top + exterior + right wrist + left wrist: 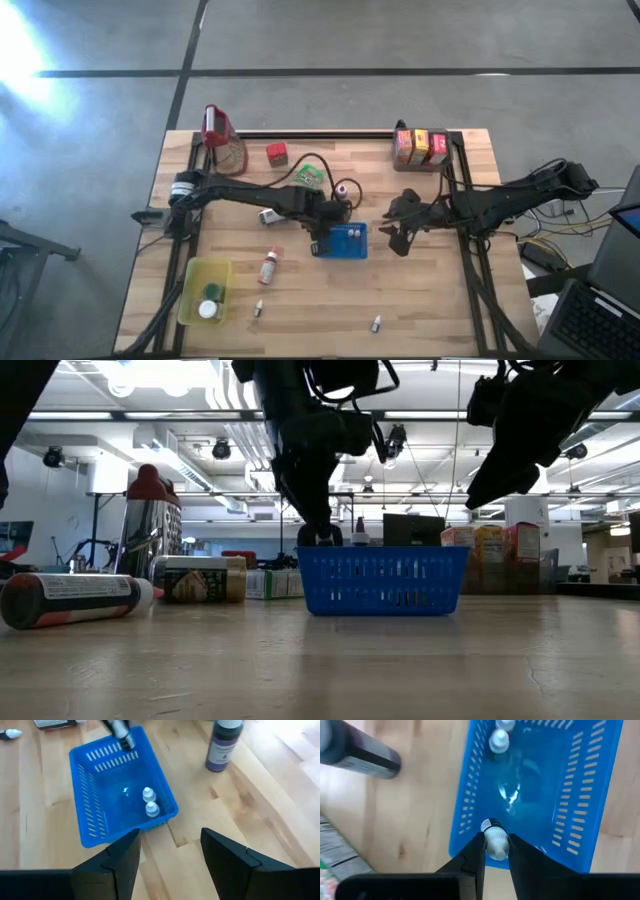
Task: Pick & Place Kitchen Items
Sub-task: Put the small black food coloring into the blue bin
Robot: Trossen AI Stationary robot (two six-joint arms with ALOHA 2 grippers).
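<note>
A tiny white-capped bottle [495, 843] hangs pinched above the blue tray [580, 795], where two more [149, 802] stand

- 1 blue tray [330, 248]
- 5 tiny white-capped bottles [149, 795]: 2 inside tray, 1 at tray edge, 2 loose on table [440, 300]
- 1 larger red bottle [268, 266], lying flat
- 1 purple bottle [223, 745], upright
- 3 cartons [420, 147] in a row at far edge
- 1 red cube carton [277, 153]
- 1 green packet [310, 177]
- 1 yellow bin [190, 290], 2 round tins [207, 310] inside
- 1 jug [222, 140], red top
- 2 arms [240, 190]
</note>
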